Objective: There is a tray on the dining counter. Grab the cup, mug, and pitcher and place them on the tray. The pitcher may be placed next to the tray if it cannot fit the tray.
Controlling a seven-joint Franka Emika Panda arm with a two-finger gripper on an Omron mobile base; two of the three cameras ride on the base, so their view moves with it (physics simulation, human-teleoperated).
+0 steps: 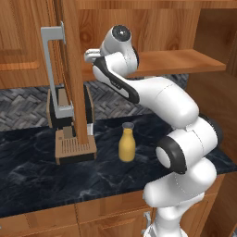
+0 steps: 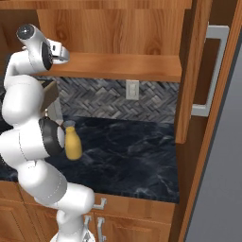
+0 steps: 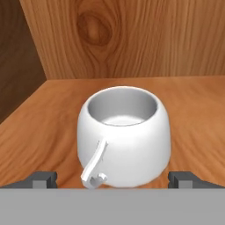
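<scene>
Mug vs pincer: from the hand camera I see the white mug dead ahead of the pincer, sitting between the two dark finger tips, one to each side of its base; I can't tell whether either tip touches it.
Mug pose: upright on the wooden shelf, mouth up, pale inside, handle turned toward the camera and a little left.
Pincer state: spread wide, pinching nothing.
Arm: in the left base view I see it bent up from the lower right, its hand reaching to the shelf behind the open cabinet door.
Pitcher: one mustard-yellow pitcher with a grey neck, upright on the black marble table, well below the hand; in the right base view it stands just beside the arm's elbow.
Coffee machine: one, brown and dark, left of the pitcher.
Counts: one mug, one pitcher, one coffee machine, one wall outlet on the herringbone tiles.
</scene>
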